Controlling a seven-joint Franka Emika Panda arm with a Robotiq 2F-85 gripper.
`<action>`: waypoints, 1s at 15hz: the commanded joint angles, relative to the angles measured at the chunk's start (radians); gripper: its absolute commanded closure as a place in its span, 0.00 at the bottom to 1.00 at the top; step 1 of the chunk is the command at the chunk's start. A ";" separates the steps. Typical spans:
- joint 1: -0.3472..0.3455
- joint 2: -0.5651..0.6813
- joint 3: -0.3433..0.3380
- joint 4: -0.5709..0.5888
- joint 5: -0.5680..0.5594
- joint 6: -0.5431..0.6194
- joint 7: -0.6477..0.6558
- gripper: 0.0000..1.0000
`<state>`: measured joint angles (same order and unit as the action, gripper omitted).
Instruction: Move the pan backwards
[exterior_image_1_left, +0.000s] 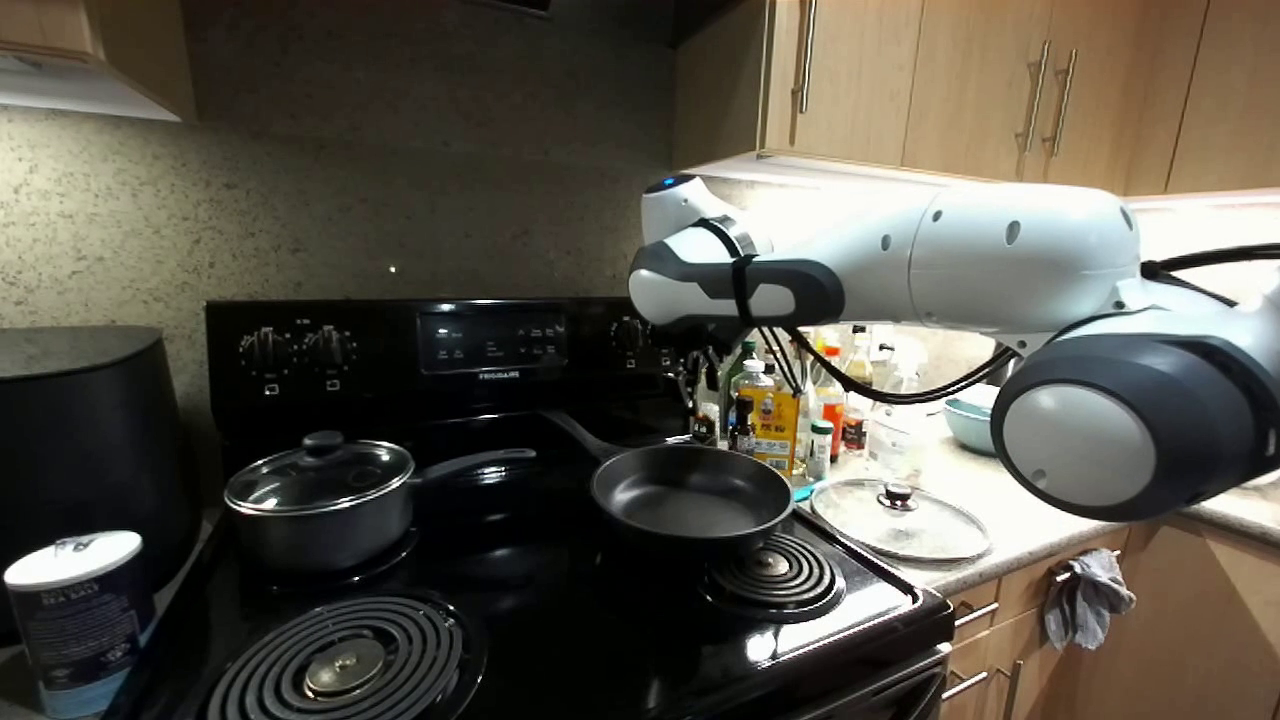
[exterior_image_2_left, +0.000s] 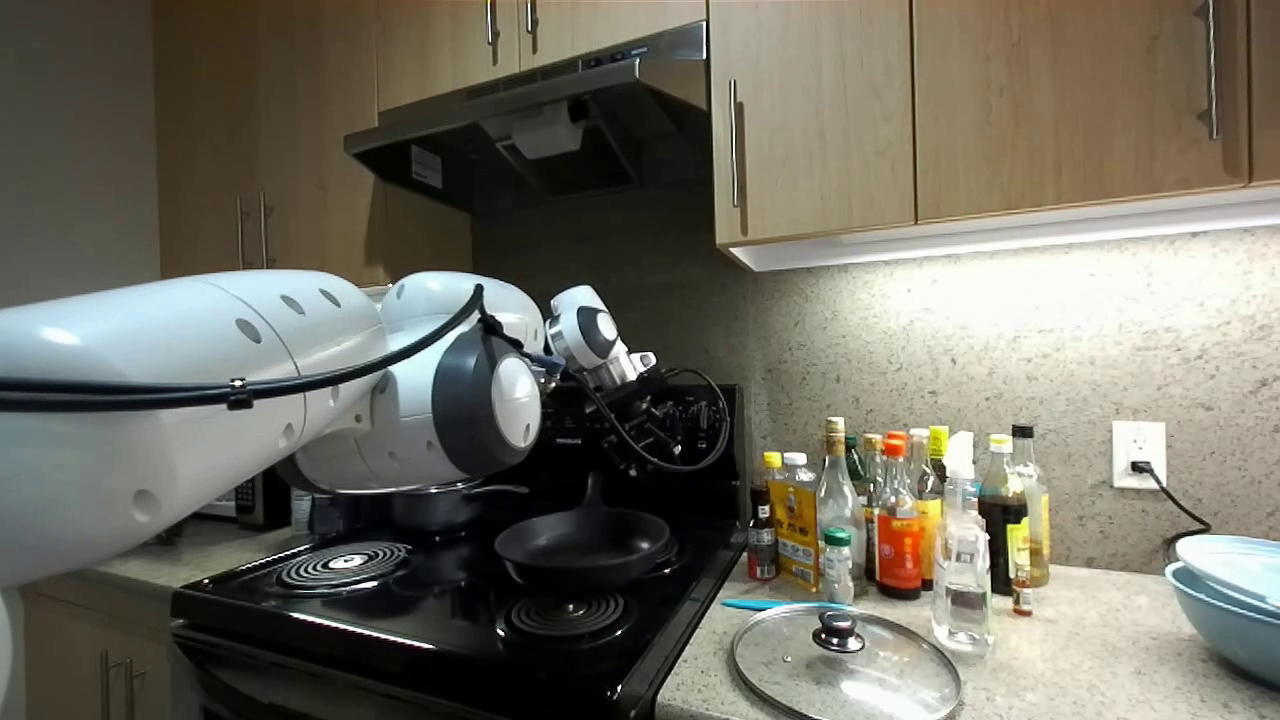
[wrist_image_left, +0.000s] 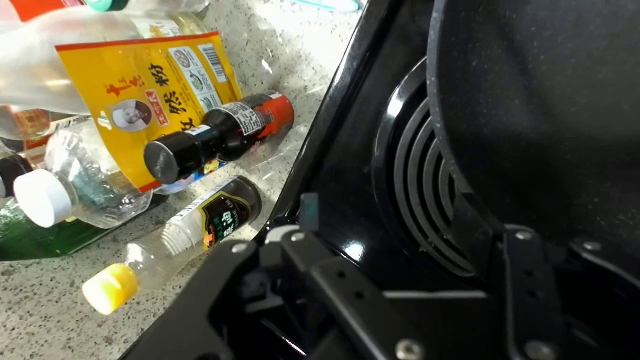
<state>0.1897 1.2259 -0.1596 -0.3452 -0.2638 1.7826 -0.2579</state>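
Note:
The pan (exterior_image_1_left: 690, 492) is black and shallow, with its long handle pointing toward the back of the stove. It also shows in an exterior view (exterior_image_2_left: 585, 545) over the rear burner on the counter side. In the wrist view part of the pan (wrist_image_left: 540, 100) fills the upper right, with a burner coil showing beside its rim. My gripper (wrist_image_left: 392, 212) is open, its fingers wide apart above the stovetop, with nothing seen between them. One finger is near the pan's edge in the wrist view; whether it touches cannot be told. In an exterior view the gripper (exterior_image_2_left: 645, 430) is behind the pan.
A lidded steel pot (exterior_image_1_left: 322, 505) stands on the stove's other rear burner. The stove's control panel (exterior_image_1_left: 490, 345) rises behind. Bottles and a yellow packet (wrist_image_left: 150, 95) stand close beside the stove. A glass lid (exterior_image_2_left: 845, 665) lies on the counter. A range hood (exterior_image_2_left: 540, 120) hangs above.

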 joint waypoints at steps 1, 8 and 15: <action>-0.001 -0.008 0.012 -0.001 0.007 -0.029 -0.040 0.03; -0.011 -0.018 0.050 0.000 0.035 -0.154 -0.007 0.00; -0.005 0.000 0.039 -0.001 0.019 -0.120 0.001 0.00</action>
<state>0.1848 1.2261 -0.1209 -0.3467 -0.2451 1.6627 -0.2573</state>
